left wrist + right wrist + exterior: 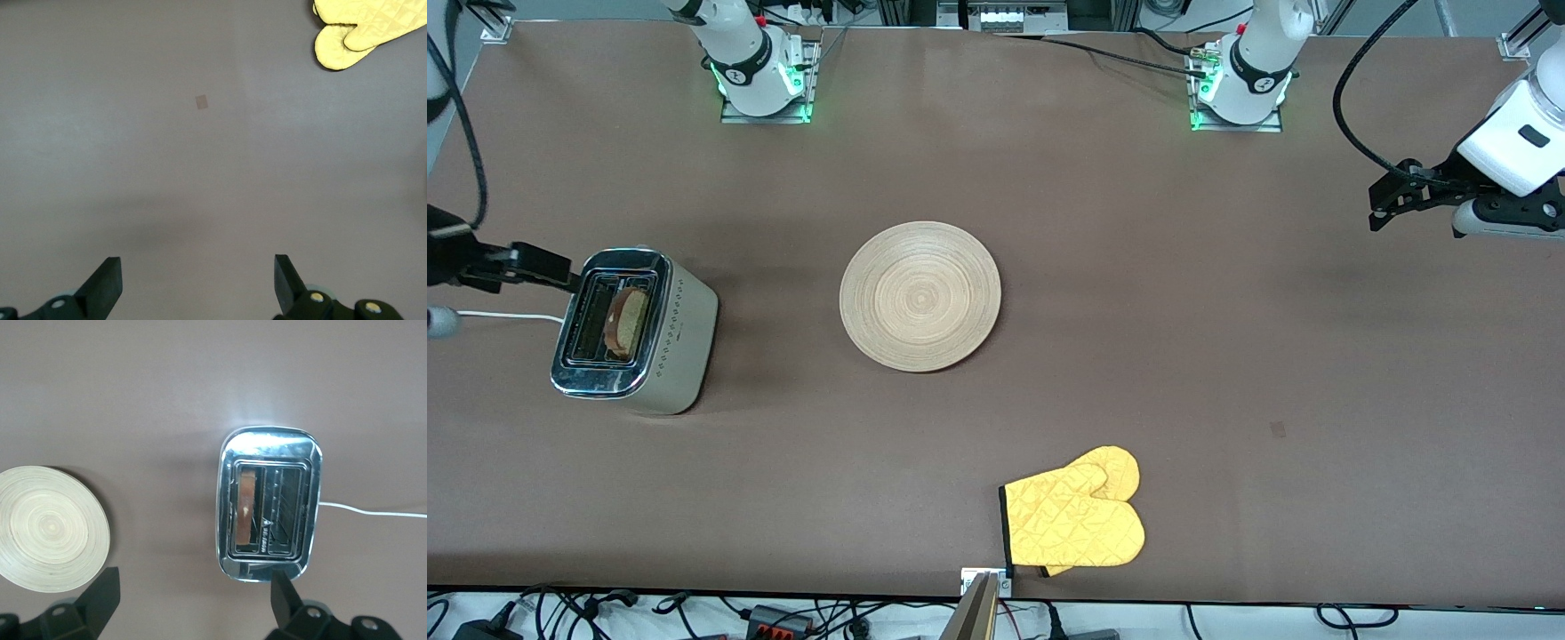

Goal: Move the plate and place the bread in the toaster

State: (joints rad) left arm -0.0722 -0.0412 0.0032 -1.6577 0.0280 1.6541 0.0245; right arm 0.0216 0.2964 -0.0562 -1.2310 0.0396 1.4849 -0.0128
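Observation:
The pale wooden plate point(920, 296) lies bare in the middle of the table and also shows in the right wrist view as the plate point(50, 527). The toaster point(636, 333) stands toward the right arm's end, with its white cord point(507, 315). The bread point(627, 322) stands in the slot on the plate's side, and the right wrist view shows that bread point(247, 507) inside the toaster point(270, 503). My right gripper point(551, 267) point(193, 587) hovers open and empty beside the toaster, over the cord. My left gripper point(1383, 206) point(197, 267) waits open and empty over bare table at the left arm's end.
A yellow oven mitt point(1076, 520) point(367, 30) lies near the table's front edge, nearer to the front camera than the plate. A small dark mark point(201, 101) sits on the brown tabletop under the left arm.

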